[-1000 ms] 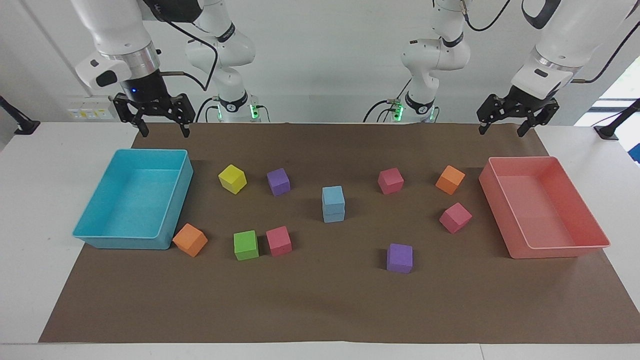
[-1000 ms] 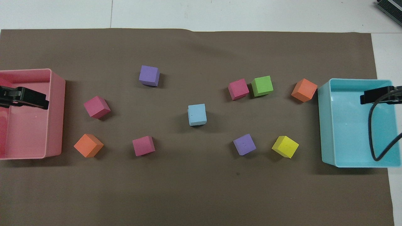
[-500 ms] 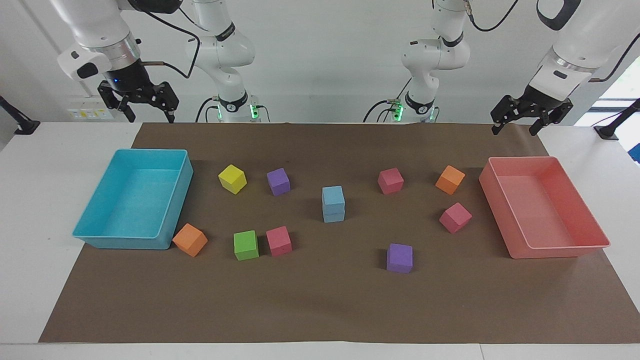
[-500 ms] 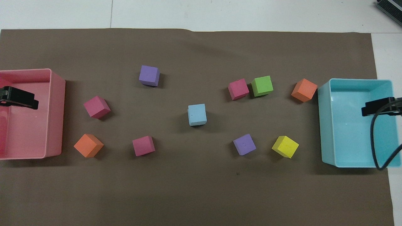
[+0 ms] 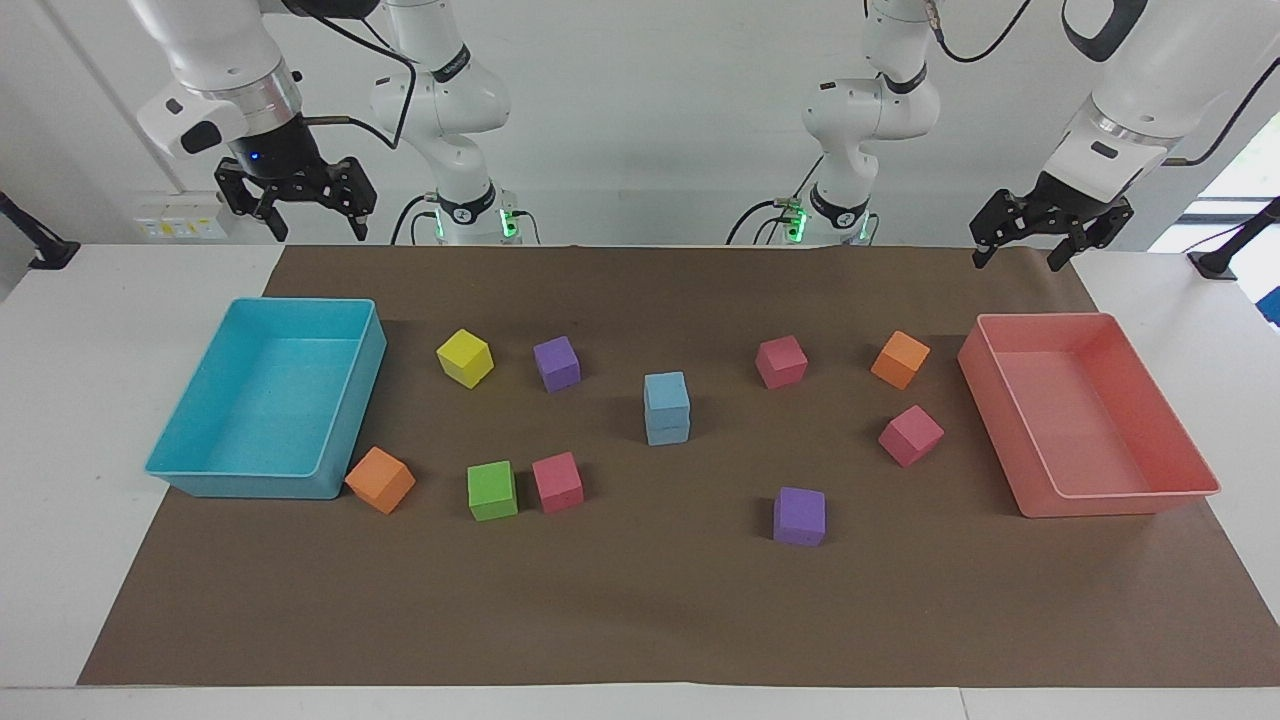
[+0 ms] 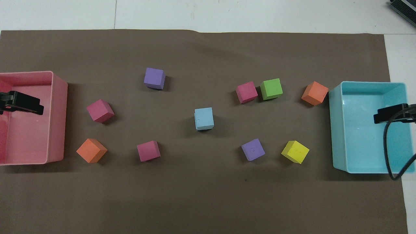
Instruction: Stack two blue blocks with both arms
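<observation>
Two light blue blocks stand stacked in the middle of the brown mat, the upper block (image 5: 666, 390) squarely on the lower block (image 5: 667, 429). From above they show as one blue square (image 6: 204, 118). Nothing touches them. My right gripper (image 5: 316, 232) hangs open in the air at the cyan tray's end of the table, holding nothing. My left gripper (image 5: 1015, 263) hangs open and holding nothing at the pink tray's end. Both arms are well away from the stack.
A cyan tray (image 5: 352, 400) and a pink tray (image 5: 1000, 400) stand at the two ends of the mat. Loose cubes lie around the stack: yellow (image 5: 465, 357), green (image 5: 491, 490), two purple (image 5: 557, 363) (image 5: 799, 516), two orange and three pink.
Both grippers have stayed at about the same height and drifted slightly sideways above the trays' ends. The blue stack and the other cubes have not moved.
</observation>
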Tool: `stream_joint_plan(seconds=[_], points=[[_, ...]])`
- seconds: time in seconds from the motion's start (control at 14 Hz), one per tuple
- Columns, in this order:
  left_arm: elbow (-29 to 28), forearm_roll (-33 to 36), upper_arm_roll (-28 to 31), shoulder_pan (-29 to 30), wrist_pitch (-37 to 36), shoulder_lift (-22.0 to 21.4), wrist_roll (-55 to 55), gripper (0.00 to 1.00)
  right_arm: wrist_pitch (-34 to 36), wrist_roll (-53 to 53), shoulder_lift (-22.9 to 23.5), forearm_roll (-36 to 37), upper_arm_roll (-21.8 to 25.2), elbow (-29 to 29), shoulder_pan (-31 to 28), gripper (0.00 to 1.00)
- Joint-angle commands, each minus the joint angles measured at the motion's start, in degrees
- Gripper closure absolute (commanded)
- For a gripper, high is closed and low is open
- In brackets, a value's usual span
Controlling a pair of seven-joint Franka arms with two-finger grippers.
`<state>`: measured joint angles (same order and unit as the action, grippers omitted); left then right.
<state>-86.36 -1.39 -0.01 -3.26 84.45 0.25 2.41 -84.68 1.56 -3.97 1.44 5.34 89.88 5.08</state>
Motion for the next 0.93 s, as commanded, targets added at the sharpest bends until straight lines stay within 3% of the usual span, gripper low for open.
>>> stream_joint_plan(seconds=[0.0,0.86], points=[[-1.5,-0.5,-0.1,-0.2,0.3,-1.4,0.3,0.0,1.0,1.1,0.5,-0.2,1.3,-1.6,0.1,0.0],[-1.5,-0.3,-0.1,-0.2,0.9,-1.4,0.5,0.0,2.3,0.7,-0.1,-1.4,0.9,-1.6,0.5,0.0]])
